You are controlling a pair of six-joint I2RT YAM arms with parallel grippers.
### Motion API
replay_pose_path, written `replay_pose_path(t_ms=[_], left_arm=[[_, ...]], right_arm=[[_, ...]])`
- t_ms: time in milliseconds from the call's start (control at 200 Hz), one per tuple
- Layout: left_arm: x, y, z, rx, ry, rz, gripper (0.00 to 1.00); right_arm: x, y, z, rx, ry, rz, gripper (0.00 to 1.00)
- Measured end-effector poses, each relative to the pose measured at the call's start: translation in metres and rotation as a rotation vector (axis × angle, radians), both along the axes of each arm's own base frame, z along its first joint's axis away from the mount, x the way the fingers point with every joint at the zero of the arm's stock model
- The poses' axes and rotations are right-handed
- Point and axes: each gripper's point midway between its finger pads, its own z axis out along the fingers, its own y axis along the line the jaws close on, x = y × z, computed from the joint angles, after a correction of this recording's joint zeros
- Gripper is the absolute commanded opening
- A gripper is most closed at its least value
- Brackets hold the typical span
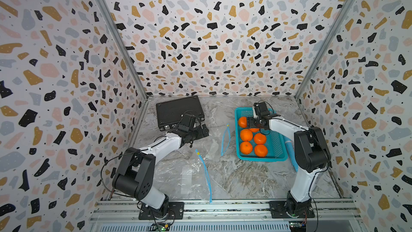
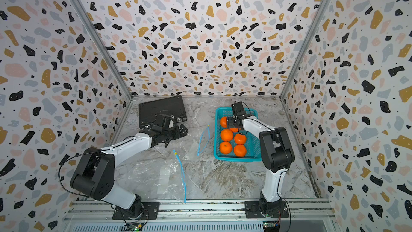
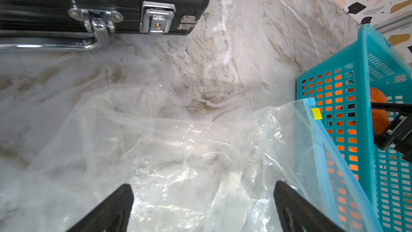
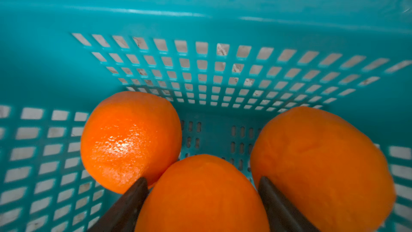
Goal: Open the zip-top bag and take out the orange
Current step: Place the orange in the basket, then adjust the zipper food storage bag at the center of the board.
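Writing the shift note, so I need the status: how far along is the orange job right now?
Done, it seems: the bag by the basket lies empty with its zip apart. In hand: the right gripper is in the basket, an orange between its fingers; gripped or released, I cannot tell. The left gripper hangs open by the bag. Left: likely just about to grip the bag.

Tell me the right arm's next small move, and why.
Probably spread the right gripper wider to free the orange: it already sits low in the basket beside a neighbouring orange, with the fingers close on both sides. I cannot tell whether they grip it.
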Motion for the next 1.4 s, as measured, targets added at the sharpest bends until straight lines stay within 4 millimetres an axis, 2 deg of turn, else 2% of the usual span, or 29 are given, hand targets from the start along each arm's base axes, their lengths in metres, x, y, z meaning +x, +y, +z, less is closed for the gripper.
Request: replay_pose_path(t_ms=[180, 210, 345, 441, 511, 581, 686, 741, 786, 846, 886, 976, 1091, 1156, 1267, 1322, 1402], left_arm=[[0.0, 0.001, -0.001, 0.007, 0.001, 0.003, 0.99], [-0.001, 0.001, -0.001, 0.011, 0.002, 0.005, 0.99], [-0.004, 0.01, 0.004, 0.044, -0.003, 0.025, 0.99], [-0.006, 0.022, 0.014, 0.086, -0.024, 0.054, 0.99], [-0.006, 0.031, 0.022, 0.094, -0.043, 0.072, 0.99], [-0.002, 0.039, 0.03, 0.089, -0.067, 0.094, 1.0], [0.004, 0.05, 0.026, 0.121, -0.063, 0.114, 1.0], [0.005, 0.052, 0.02, 0.134, -0.048, 0.116, 0.99], [0.005, 0.053, 0.013, 0.148, -0.033, 0.117, 0.99], [0.005, 0.056, 0.005, 0.167, -0.014, 0.123, 1.0], [0.004, 0.058, -0.001, 0.183, 0.004, 0.128, 1.0], [0.003, 0.062, -0.018, 0.219, 0.053, 0.134, 1.0], [0.003, 0.067, -0.04, 0.233, 0.103, 0.138, 1.0], [0.005, 0.068, -0.051, 0.232, 0.126, 0.139, 1.0], [0.005, 0.071, -0.072, 0.25, 0.17, 0.135, 0.98], [0.011, 0.069, -0.07, 0.244, 0.158, 0.135, 0.92], [0.016, 0.069, -0.073, 0.244, 0.15, 0.136, 0.77]], right_arm=[[-0.001, 0.002, -0.005, 0.005, 0.021, 0.009, 0.94], [-0.002, 0.003, -0.006, 0.008, 0.025, 0.012, 1.0], [-0.007, 0.008, -0.002, 0.011, 0.032, 0.026, 1.0], [-0.012, 0.012, 0.021, 0.002, -0.008, 0.046, 1.0], [-0.022, 0.025, 0.054, 0.005, -0.072, 0.087, 1.0], [-0.037, 0.051, 0.093, 0.022, -0.157, 0.158, 1.0], [-0.07, 0.12, 0.147, 0.072, -0.266, 0.336, 1.0], [-0.084, 0.159, 0.164, 0.108, -0.294, 0.421, 0.99], [-0.093, 0.189, 0.169, 0.131, -0.306, 0.479, 0.99], [-0.1, 0.216, 0.162, 0.129, -0.294, 0.518, 0.99], [-0.1, 0.23, 0.151, 0.104, -0.27, 0.524, 0.99], [-0.093, 0.248, 0.109, 0.03, -0.205, 0.512, 0.99], [-0.091, 0.245, 0.047, -0.056, -0.093, 0.496, 0.99], [-0.091, 0.243, 0.022, -0.083, -0.051, 0.489, 0.99], [-0.091, 0.243, 0.0, -0.095, -0.012, 0.482, 0.99], [-0.092, 0.242, -0.008, -0.092, -0.001, 0.48, 0.99], [-0.096, 0.239, -0.02, -0.086, 0.014, 0.479, 0.99]])
